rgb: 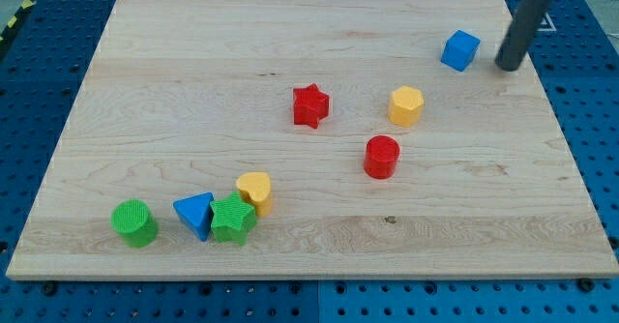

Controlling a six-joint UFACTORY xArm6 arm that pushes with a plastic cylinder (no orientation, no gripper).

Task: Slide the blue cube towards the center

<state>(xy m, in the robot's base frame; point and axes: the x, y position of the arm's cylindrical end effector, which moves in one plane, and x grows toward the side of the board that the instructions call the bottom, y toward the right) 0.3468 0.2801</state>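
The blue cube sits near the view's top right corner of the wooden board. My tip is on the board just to the right of the blue cube, with a small gap between them. The dark rod rises from the tip toward the view's top right edge. Toward the middle of the board lie a red star, a yellow hexagonal block and a red cylinder.
At the view's bottom left stand a green cylinder, a blue triangular block, a green star and a yellow heart, the last three packed close together. A blue perforated table surrounds the board.
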